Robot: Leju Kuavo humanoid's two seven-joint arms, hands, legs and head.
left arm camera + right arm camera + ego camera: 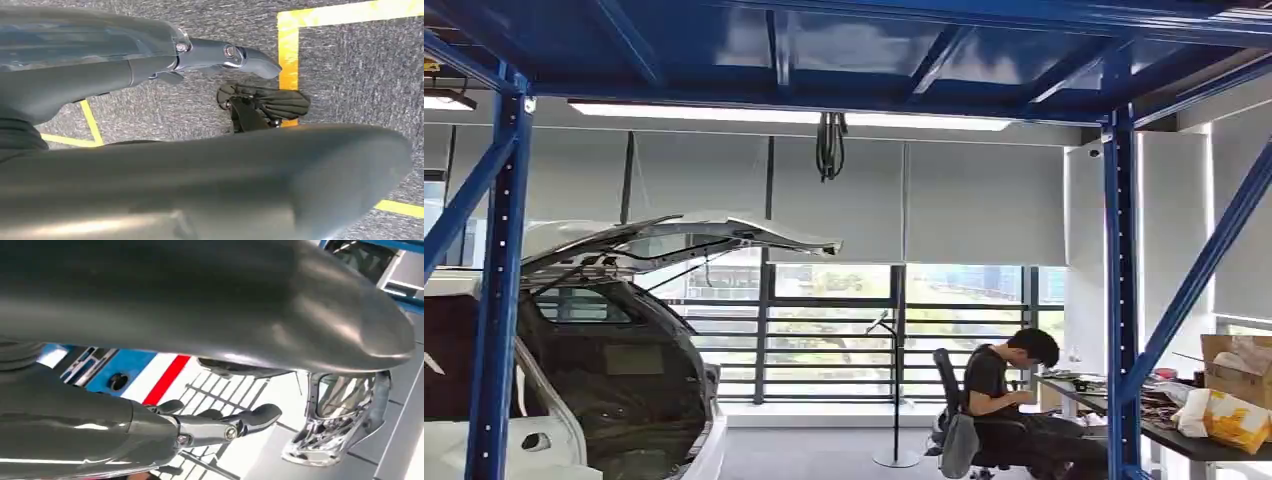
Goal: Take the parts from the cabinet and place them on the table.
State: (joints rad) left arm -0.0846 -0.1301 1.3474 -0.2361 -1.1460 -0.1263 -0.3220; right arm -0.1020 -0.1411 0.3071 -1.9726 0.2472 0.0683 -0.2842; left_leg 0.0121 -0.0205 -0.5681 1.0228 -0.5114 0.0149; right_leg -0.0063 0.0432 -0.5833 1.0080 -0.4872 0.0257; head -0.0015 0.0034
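Head view: blue rack posts (pixel 496 300), a white car (pixel 574 400) with its hatch up, and a person (pixel 1009 400) sitting at a cluttered surface (pixel 1194 442) with a cardboard box (pixel 1236 372), contents unclear.

Left wrist view: left robot hand (pixel 220 65) hangs over grey carpet, fingers apart, empty.

Right wrist view: right robot hand (pixel 220 422) is released too, with a shiny chrome part (pixel 340 415) just beyond it. I'd aim the head down first.

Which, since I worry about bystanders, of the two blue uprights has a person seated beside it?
The right upright: a seated person and a cluttered table are at its foot; the left upright stands by a white car.
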